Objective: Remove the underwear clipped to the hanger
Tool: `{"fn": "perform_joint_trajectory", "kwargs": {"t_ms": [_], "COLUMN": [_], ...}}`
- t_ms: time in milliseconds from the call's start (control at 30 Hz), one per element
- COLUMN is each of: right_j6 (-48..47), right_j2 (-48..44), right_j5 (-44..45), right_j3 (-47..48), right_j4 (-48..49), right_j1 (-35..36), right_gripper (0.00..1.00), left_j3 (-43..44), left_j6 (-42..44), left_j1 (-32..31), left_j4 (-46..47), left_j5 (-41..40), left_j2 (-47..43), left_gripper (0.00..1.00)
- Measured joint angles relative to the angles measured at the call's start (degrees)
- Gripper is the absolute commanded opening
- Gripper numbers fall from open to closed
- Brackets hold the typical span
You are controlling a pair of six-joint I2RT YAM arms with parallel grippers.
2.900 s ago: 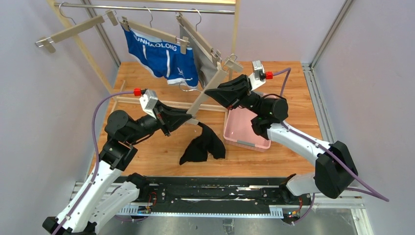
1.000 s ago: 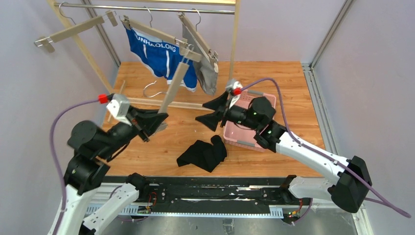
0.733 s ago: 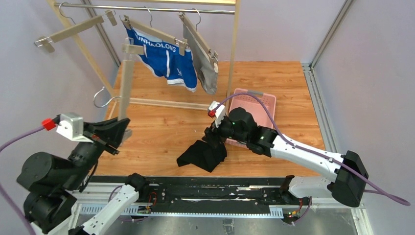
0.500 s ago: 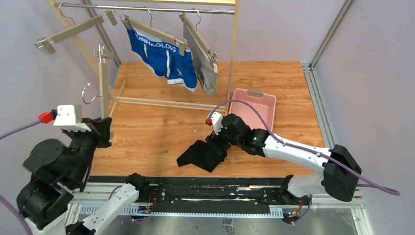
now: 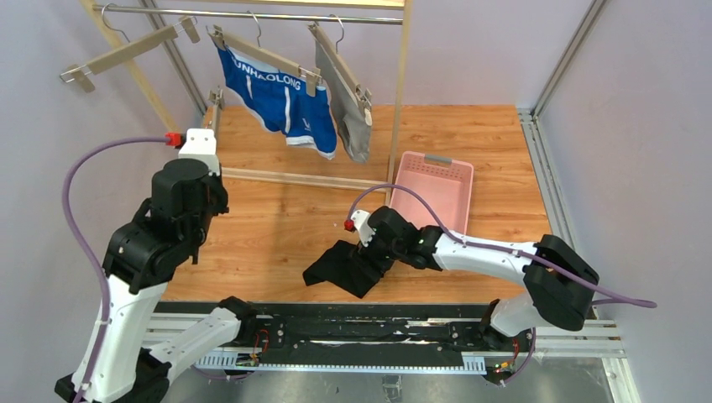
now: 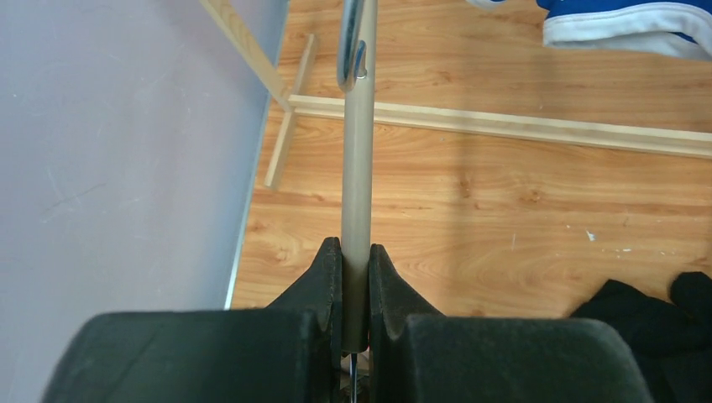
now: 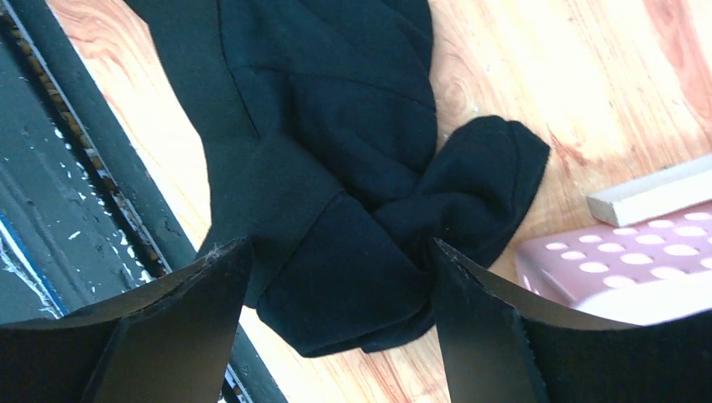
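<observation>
There are 3 briefs: black brief (image 5: pixel 348 267), blue brief (image 5: pixel 281 101), grey brief (image 5: pixel 351 126). Hangers number 4, probably: empty hanger (image 5: pixel 126 52), blue's hanger (image 5: pixel 264 52), grey's hanger (image 5: pixel 340 60), and a held hanger (image 6: pixel 358 159), barely visible from above. There is 1 pink basket (image 5: pixel 430 189).

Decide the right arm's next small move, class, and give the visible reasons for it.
Probably lower the right gripper and close on the black briefs: its jaws stand open just above them, and the pink basket is close by. The left gripper is busy holding a hanger.
</observation>
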Motion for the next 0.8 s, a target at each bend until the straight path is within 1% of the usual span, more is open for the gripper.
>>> {"fn": "perform_joint_trajectory", "kwargs": {"t_ms": [67,133,300,367,467,567,600,633,667,733,800], "right_j6": [0.0,0.0,0.0,-0.1,-0.1,0.0,0.1,0.3,0.4,0.7,1.5], "right_j2": [0.5,1.7,7.3,8.5,10.7,13.3,14.1,14.6,15.1,15.7,16.7], "right_j5": [-0.9,-1.7,-3.5,-3.8,-3.9,-3.7,-3.3,-2.7,-2.2,-0.7,0.3], "right_j3": [0.0,0.0,0.0,0.6,2.6,5.2,6.1,6.9,7.5,8.5,9.7], "right_j4": [1.0,1.6,2.3,3.2,3.5,3.6,3.3,2.8,2.3,1.2,0.3], "right_j1": [0.4,0.8,1.5,1.8,2.3,2.8,2.8,3.0,3.0,3.2,3.2], "right_gripper": [0.77,0.77,0.77,0.77,0.77,0.77,0.74,0.69,0.60,0.29,0.04], "left_j3": [0.0,-0.1,-0.8,-1.0,-0.8,0.2,1.0,2.1,3.4,5.4,6.6], "left_j6": [0.6,1.3,2.8,3.3,4.0,4.5,5.0,5.3,5.5,5.5,5.3], "left_j1": [0.6,2.9,17.3,20.9,24.6,26.6,27.3,28.4,29.7,32.9,36.5], "left_j4": [0.7,1.5,4.0,4.3,5.1,5.4,5.4,5.4,5.5,5.6,6.3], "left_j5": [-0.3,0.5,7.8,10.7,14.8,17.6,18.4,19.0,19.9,22.3,25.6], "left_j2": [1.2,1.9,4.3,5.7,8.0,10.9,12.0,12.9,13.9,15.3,16.3], "left_gripper": [0.00,0.00,0.00,0.00,0.00,0.00,0.00,0.00,0.00,0.00,0.00]}}
